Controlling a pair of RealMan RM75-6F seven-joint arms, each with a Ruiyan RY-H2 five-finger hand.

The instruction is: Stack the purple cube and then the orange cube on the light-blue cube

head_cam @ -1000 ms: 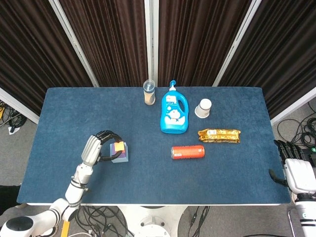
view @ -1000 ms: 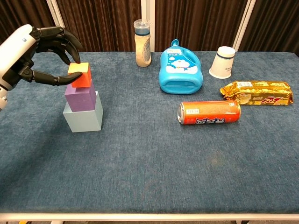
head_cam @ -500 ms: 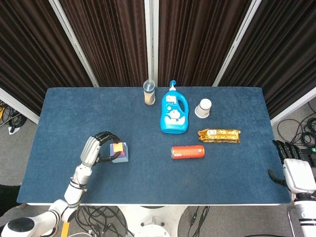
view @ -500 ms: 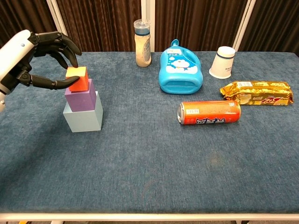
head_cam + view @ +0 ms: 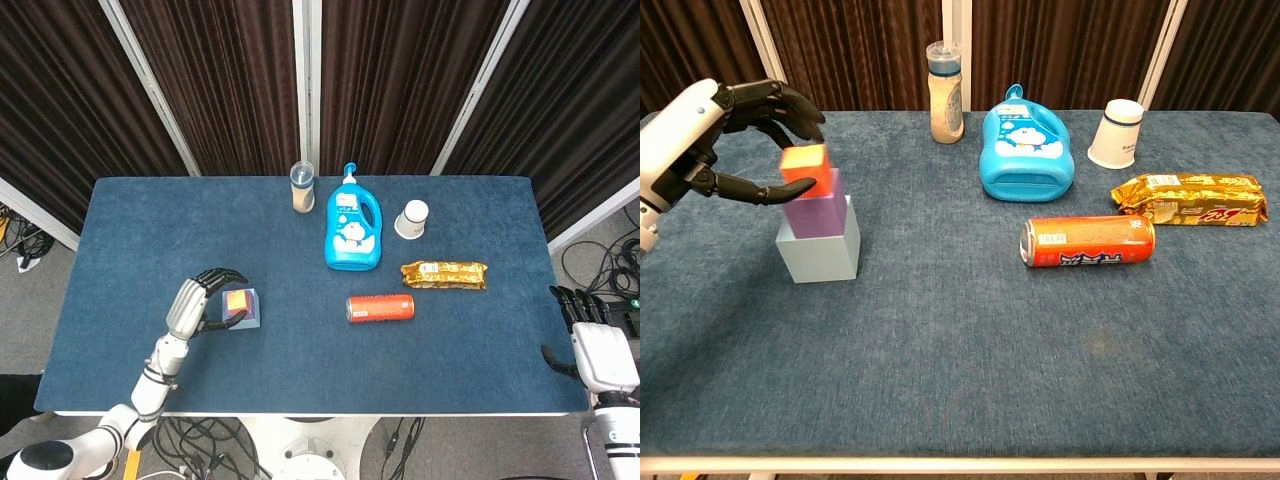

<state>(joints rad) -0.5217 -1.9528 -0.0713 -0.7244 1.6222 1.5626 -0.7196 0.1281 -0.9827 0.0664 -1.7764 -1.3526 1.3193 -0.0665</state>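
Note:
A light-blue cube (image 5: 820, 250) stands on the table's left side with a purple cube (image 5: 820, 207) on top of it. An orange cube (image 5: 805, 164) sits on the purple one, slightly blurred. My left hand (image 5: 700, 140) is letting go of the orange cube, thumb against its lower front and fingers arched over its top. From above, the hand (image 5: 190, 305) curls around the stack (image 5: 243, 308) from the left. My right hand (image 5: 597, 350) hangs past the table's right edge, fingers apart and holding nothing.
A small bottle (image 5: 945, 92), a blue detergent bottle (image 5: 1028, 150) and an upturned paper cup (image 5: 1118, 132) line the far side. A snack packet (image 5: 1190, 198) and an orange can (image 5: 1090, 242) lie right of centre. Blue cloth (image 5: 960, 380) covers the table.
The left hand has lowered the tilted orange cube until it sits level on the purple cube. The right hand has barely shifted.

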